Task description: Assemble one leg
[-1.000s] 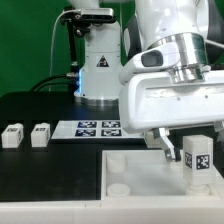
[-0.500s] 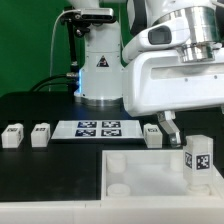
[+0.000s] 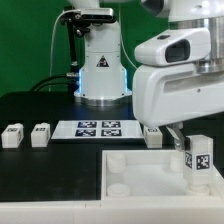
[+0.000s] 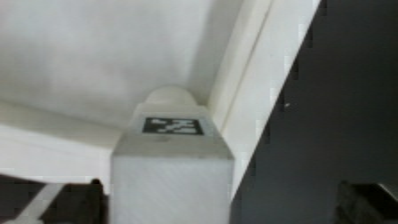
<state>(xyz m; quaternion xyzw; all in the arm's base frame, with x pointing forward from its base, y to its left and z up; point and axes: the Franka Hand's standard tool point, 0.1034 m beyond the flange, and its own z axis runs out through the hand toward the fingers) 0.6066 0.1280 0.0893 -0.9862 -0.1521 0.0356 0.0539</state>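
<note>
Leg stands upright at a corner of the white tabletop piece, at the exterior view's right. Gripper jaws are spread either side, apparently not touching it. Best bet: close squarely, keep it vertical, and press and twist without tilting.
</note>
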